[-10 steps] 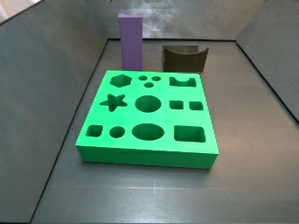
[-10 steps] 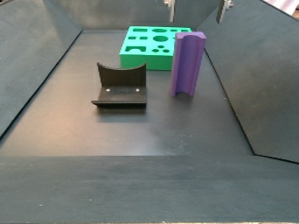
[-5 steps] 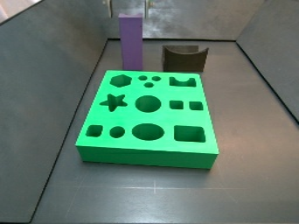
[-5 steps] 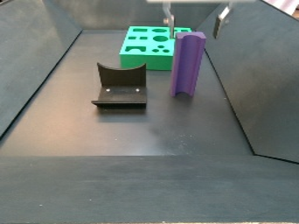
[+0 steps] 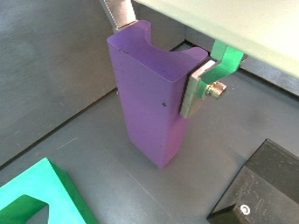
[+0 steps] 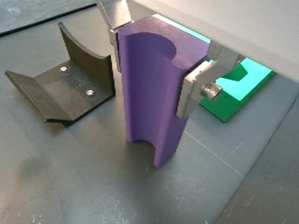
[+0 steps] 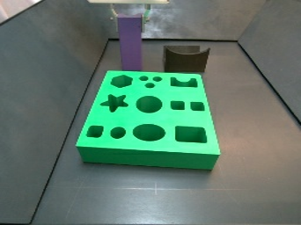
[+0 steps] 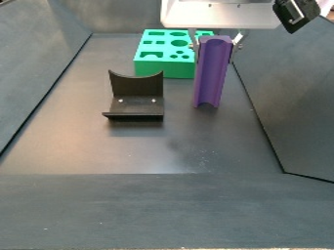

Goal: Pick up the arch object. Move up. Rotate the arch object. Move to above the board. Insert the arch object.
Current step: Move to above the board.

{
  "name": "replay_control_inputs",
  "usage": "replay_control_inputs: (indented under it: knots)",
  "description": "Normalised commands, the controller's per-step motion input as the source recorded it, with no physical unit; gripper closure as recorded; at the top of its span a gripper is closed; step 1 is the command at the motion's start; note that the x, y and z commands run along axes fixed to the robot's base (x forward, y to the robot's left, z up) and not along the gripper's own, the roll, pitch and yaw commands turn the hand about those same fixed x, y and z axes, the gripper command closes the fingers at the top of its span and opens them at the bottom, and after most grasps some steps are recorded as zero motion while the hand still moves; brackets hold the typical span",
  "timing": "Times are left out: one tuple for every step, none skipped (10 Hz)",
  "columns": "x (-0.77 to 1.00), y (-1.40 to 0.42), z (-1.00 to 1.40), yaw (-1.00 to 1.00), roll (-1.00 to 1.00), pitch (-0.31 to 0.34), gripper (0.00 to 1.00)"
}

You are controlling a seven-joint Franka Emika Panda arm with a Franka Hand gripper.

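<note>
The arch object (image 7: 130, 42) is a tall purple block standing upright on the dark floor behind the board (image 7: 147, 156), a thick green slab with many cut-outs. My gripper (image 8: 218, 39) has come down over the block's top. Both wrist views show one silver finger on each side of the arch object (image 6: 152, 96), the curved dip in its top lying between them. The gripper (image 6: 155, 70) is closing; in a side view a thin gap shows beside one finger (image 8: 240, 37). The block (image 5: 152, 96) rests on the floor.
A squat dark brown block (image 7: 186, 58) with a curved dip stands on the floor close beside the arch object, also in a side view (image 8: 133, 96) and a wrist view (image 6: 65, 74). Sloping grey walls enclose the floor.
The gripper has dropped from the top of the frame until its fingers straddle the arch object's top. The arch object has shifted slightly; the board has not moved.
</note>
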Motion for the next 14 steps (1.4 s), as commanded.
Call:
replay_control_inputs:
  knots:
    - [-0.13, -0.03, 1.0, 0.05, -0.04, 0.096, 1.0]
    - [-0.13, -0.03, 1.0, 0.05, -0.04, 0.102, 1.0]
    - [-0.12, -0.03, 1.0, 0.05, -0.05, 0.076, 1.0]
    - [-0.11, -0.03, 1.0, 0.04, -0.07, 0.043, 1.0]
    - [-0.11, -0.03, 1.0, 0.03, -0.08, 0.03, 1.0]
    - [-0.1, -0.03, 1.0, 0.02, -0.1, 0.02, 1.0]
    - [-0.1, -0.03, 1.0, 0.01, -0.11, 0.016, 1.0]
    - [-0.09, -0.02, 1.0, 0.0, -0.12, 0.015, 1.0]
    - [-0.08, -0.02, 1.0, -0.01, -0.12, 0.022, 1.0]
    - [-0.07, -0.02, 1.0, -0.01, -0.12, 0.027, 1.0]
    - [-0.06, -0.02, 1.0, -0.02, -0.13, 0.032, 1.0]
    - [-0.05, -0.01, 1.0, -0.02, -0.13, 0.038, 1.0]
    - [-0.03, 0.0, 0.88, -0.02, -0.13, 0.039, 1.0]
    - [-0.01, 0.01, 0.68, -0.03, -0.13, 0.04, 1.0]
